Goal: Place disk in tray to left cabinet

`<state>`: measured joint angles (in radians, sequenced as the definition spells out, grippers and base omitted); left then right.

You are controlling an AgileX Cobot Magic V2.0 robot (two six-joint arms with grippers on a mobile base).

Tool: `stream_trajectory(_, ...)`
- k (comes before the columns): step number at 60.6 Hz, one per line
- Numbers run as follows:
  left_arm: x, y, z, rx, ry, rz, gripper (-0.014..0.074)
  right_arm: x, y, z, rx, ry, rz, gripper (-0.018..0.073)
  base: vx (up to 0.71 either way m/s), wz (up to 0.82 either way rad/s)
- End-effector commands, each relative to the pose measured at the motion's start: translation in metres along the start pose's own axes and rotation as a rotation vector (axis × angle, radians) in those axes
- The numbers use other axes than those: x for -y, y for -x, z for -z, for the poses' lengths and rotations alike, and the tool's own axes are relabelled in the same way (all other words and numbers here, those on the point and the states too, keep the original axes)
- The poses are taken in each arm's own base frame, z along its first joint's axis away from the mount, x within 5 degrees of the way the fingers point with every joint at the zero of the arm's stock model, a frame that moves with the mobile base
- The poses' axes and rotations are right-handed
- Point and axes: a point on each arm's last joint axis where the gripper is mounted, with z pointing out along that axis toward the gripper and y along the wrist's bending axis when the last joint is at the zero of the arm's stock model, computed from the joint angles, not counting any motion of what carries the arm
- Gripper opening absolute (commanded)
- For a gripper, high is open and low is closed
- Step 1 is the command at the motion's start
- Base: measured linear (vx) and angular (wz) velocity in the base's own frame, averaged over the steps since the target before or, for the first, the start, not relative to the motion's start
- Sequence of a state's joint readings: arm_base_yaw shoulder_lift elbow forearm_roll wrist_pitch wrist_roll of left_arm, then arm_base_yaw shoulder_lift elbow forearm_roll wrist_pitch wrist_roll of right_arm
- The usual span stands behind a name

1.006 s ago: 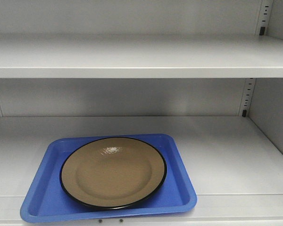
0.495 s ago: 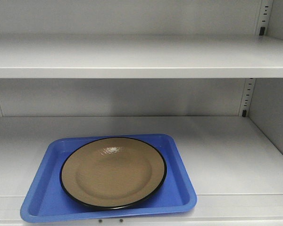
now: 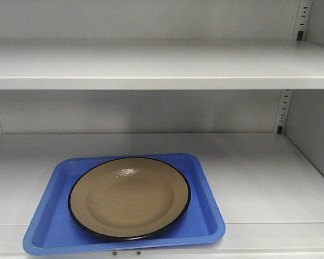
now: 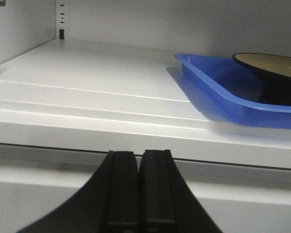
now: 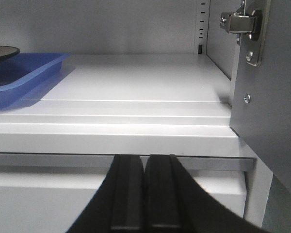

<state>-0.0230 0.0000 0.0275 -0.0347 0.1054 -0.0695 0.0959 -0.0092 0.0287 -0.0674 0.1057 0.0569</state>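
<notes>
On lower cabinet [image 3: 248,178] shelf, toward 7 o'clock of front view: blue tray [image 3: 205,216] lying flat at front edge, tan disk [image 3: 129,197] seated inside. Left gripper [image 4: 138,194] below shelf lip, jaws pressed together, holding nothing. Right gripper [image 5: 144,199] likewise closed, empty. Door hinge [image 5: 240,22] at 1 o'clock in right wrist view.

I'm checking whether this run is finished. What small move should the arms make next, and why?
Probably none beyond holding back, or retreating slightly. The disk already lies in the blue tray, which sits on the cabinet shelf toward its left side. The left pincer and right pincer are both shut, empty and below the shelf's front edge, so nothing seems left to carry.
</notes>
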Motion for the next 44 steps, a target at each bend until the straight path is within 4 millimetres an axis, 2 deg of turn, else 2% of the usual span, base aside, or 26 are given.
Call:
stream_trajectory(1, 0.0002, 0.001, -0.0015, 0.056, -0.009, -0.004, -0.0006, -0.0003, 0.0013, 0.0002, 0.079, 0.0, 0.022, -0.0008, 0.0, 0.0)
stream_trajectory(44, 0.0002, 0.001, -0.0015, 0.056, -0.009, -0.004, -0.0006, -0.0003, 0.0013, 0.0002, 0.079, 0.0, 0.022, -0.0008, 0.0, 0.0)
